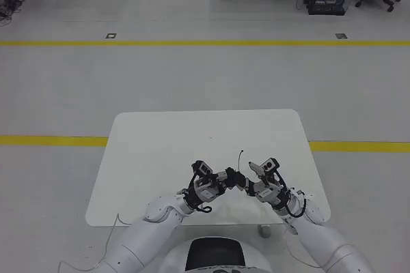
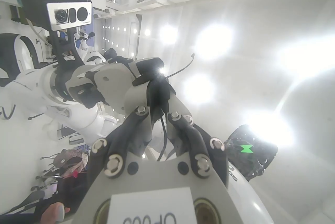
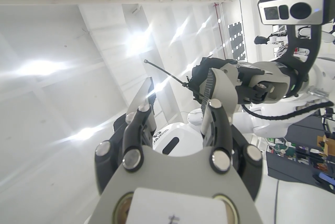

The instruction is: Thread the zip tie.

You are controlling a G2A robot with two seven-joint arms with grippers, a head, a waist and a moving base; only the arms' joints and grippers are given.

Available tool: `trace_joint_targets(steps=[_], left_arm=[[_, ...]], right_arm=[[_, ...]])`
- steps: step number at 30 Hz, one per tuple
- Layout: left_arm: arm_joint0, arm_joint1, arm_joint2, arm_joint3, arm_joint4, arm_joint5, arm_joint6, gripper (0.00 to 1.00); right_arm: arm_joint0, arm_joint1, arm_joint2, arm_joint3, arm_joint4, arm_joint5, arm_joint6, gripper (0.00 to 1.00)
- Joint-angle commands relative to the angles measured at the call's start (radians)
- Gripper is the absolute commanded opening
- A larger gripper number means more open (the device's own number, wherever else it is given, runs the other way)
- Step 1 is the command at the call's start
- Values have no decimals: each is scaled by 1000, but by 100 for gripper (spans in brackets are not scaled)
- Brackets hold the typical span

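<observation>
Pinching zip tie (image 3: 163, 71), left end effector (image 2: 157, 91) seemingly touches splayed right (image 3: 182, 89).

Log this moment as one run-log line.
left gripper: shut on zip tie | right gripper: open, close by left gripper | zip tie: held above table, head end free

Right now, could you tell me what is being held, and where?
The left pincer grips the zip tie mid-strap, head end free.
</observation>
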Motion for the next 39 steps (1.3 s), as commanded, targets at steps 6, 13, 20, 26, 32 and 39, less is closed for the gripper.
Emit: trace_joint_targets(steps=[6,13,20,26,32,39], left_arm=[[0,0,0,0,0,0,0,0],[0,0,0,0,0,0,0,0],[0,0,0,0,0,0,0,0],[0,0,0,0,0,0,0,0],[0,0,0,0,0,0,0,0],[0,0,0,0,0,0,0,0]], right_arm=[[-4,-5,12,-1,-20,3,-4,34],[-7,-11,21,0,-36,13,-5,27],[-9,-17,30,2,-46,22,-3,19],[-10,-21,36,5,-52,26,-1,17],[-11,-26,42,7,-57,31,4,13],[-12,-32,46,10,-65,34,6,12]])
